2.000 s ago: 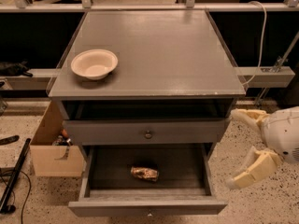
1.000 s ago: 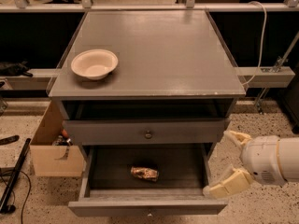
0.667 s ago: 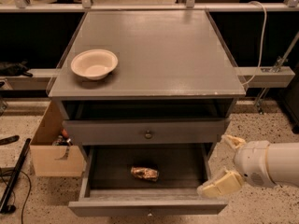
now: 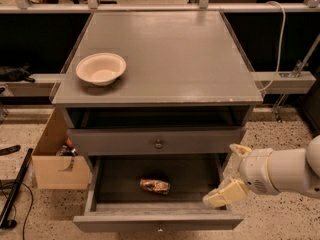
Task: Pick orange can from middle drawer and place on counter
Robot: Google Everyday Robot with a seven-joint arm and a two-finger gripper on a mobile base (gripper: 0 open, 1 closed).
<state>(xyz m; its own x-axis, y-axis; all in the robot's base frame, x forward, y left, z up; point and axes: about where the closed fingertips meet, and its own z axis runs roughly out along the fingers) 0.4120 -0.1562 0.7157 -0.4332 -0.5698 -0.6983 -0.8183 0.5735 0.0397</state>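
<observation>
The orange can (image 4: 155,185) lies on its side on the dark floor of the open middle drawer (image 4: 157,220), near the centre. My gripper (image 4: 230,173) is at the drawer's right side, over its right rail, to the right of the can and apart from it. Its two cream fingers (image 4: 224,194) are spread open and empty. The counter (image 4: 165,54) is the grey cabinet top above.
A cream-white bowl (image 4: 101,68) sits on the counter's left front. A shut drawer front with a round knob (image 4: 159,144) is above the open drawer. A cardboard box (image 4: 57,159) stands on the floor at the left. A white cable (image 4: 277,34) hangs at the right.
My gripper has moved left and down from beside the cabinet to the open drawer's right edge. The can and bowl have not moved.
</observation>
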